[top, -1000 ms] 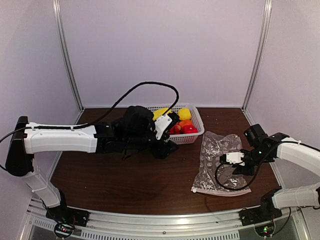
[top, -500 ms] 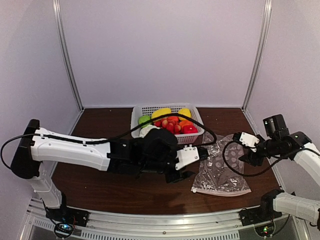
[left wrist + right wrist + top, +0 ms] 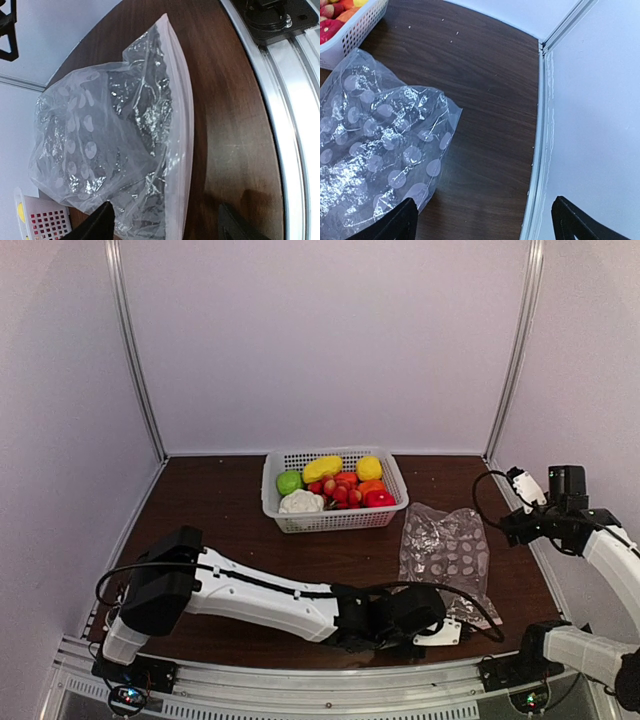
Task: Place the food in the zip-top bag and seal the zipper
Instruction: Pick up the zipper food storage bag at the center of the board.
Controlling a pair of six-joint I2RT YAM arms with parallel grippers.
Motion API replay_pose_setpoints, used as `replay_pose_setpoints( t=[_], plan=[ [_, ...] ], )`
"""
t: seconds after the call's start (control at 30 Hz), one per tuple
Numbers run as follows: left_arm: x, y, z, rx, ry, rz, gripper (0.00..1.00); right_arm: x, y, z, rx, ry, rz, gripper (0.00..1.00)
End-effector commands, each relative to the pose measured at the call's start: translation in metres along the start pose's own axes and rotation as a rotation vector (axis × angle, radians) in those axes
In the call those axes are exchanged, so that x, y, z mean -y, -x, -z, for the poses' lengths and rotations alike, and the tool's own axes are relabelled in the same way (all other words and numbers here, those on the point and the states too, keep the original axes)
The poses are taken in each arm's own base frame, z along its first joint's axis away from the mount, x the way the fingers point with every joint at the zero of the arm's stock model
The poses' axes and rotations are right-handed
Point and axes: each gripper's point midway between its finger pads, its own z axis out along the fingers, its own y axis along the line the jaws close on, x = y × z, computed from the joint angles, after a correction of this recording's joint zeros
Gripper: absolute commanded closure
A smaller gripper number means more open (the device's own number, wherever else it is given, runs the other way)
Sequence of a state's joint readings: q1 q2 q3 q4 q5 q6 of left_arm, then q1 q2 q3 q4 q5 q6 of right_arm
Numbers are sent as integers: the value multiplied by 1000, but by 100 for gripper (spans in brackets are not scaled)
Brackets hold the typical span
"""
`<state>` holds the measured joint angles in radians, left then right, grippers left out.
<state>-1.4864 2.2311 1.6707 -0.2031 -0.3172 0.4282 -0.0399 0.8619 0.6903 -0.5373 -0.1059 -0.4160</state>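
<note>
Opening step: left gripper (image 3: 165, 227), jaws apart, hovers at the zip-top bag's (image 3: 445, 555) zipper (image 3: 182, 125). The right gripper (image 3: 485, 225) is likewise apart near the bag's far corner (food (image 3: 340, 485) lies beyond, in the basket (image 3: 330, 525)). Next, I judge: pinch one lip.

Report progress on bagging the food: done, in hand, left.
Done: nothing. The small plastic toy produce all sits in the white mesh basket; the clear dotted plastic bag lies empty. In hand: the left arm reaches low to the bag's pale zipper strip, jaws open, empty; right arm raised aside, jaws open. Left: load every piece, then seal.
</note>
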Motion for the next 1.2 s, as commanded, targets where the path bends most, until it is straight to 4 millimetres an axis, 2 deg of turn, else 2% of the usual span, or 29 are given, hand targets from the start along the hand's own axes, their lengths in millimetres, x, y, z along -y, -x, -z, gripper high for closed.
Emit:
replay_pose_setpoints(
  t=[0.0, 0.27, 0.4, 0.57, 0.77, 0.97, 1.17],
  plan=[
    [-6, 8, -14, -14, 51, -36, 31, 18, 9, 5, 73, -102, -67, 6],
    [-15, 9, -40, -58, 151, -11, 46, 9, 3, -4, 36, -53, -60, 6],
    [-5, 6, -52, -60, 128, -23, 48, 9, 4, -3, 43, -52, -61, 6],
    [1, 7, -60, -57, 121, -8, 45, 8, 4, -2, 47, -45, -60, 6],
    [-12, 11, -65, -69, 194, 33, 58, 9, 4, -1, 50, -43, -62, 6],
    [-9, 15, -66, -51, 166, 46, 74, 9, 4, 0, 55, -39, -61, 6],
    [-5, 9, -74, -84, 165, 39, 76, 8, 3, -1, 50, -35, -64, 6]
  ],
)
